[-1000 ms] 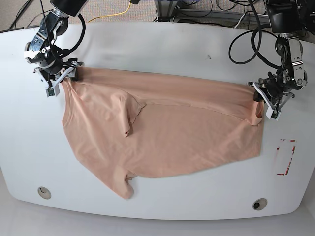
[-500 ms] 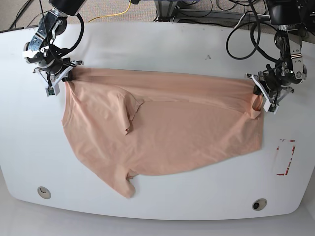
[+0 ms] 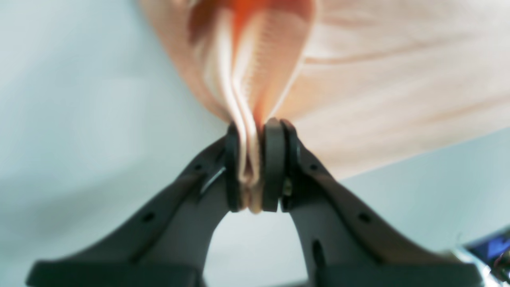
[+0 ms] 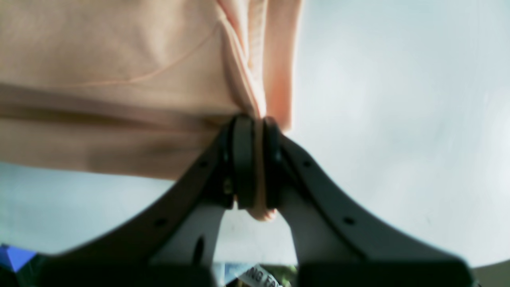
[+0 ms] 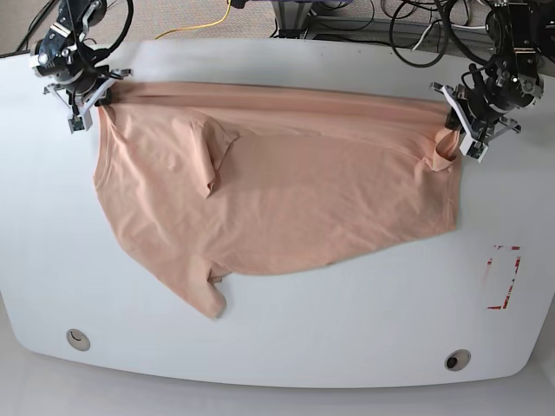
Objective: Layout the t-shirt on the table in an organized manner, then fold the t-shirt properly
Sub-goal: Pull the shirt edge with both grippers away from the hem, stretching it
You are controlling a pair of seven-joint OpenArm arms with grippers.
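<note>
Stretching peach t-shirt (image 5: 286, 199) between both jaws, each clamped on bunched corner; sleeve folded over, wrinkled.

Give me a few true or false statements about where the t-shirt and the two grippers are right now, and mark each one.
1. Both grippers are clamped on the t-shirt. True: the left gripper and the right gripper each pinch fabric between shut jaws.
2. The t-shirt is neatly folded. False: it lies spread in a single wrinkled sheet, with one sleeve flopped onto the body.
3. The t-shirt covers the red-outlined mark. False: the mark is bare, beside the shirt's edge.
4. Both round holes in the table are uncovered. True.
5. The left gripper holds the hem nearest the camera. False: it grips a far corner.
</note>
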